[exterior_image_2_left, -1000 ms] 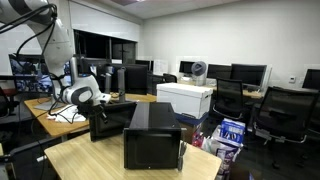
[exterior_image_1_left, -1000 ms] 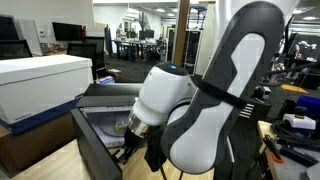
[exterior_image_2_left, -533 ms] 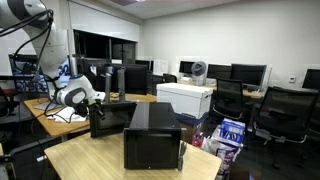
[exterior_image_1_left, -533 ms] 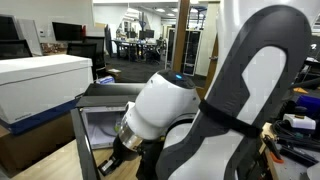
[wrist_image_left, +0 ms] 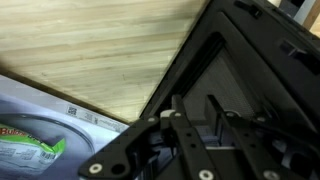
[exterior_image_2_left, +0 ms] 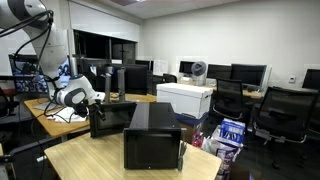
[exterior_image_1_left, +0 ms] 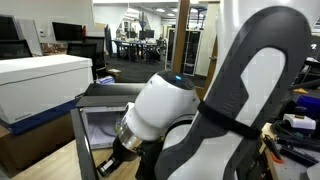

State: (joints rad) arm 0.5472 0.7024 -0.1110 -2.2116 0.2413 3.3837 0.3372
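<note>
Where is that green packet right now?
The green printed packet lies at the lower left of the wrist view, inside the pale cavity of the black microwave oven, beside its open black door.

My arm [exterior_image_1_left: 255,85] fills most of an exterior view, its white shell and black band rising steeply out of the top edge. From there it bends down to my rounded white wrist [exterior_image_1_left: 165,105], which tilts low and forward. My end effector [exterior_image_1_left: 112,160] hangs below the wrist, dark and angled downward. From farther off, in an exterior view, my upper links [exterior_image_2_left: 38,35] arch high overhead before dropping down. In the wrist view my dark fingers [wrist_image_left: 172,122] reach up from the bottom edge. I cannot tell how far apart they stand.
</note>
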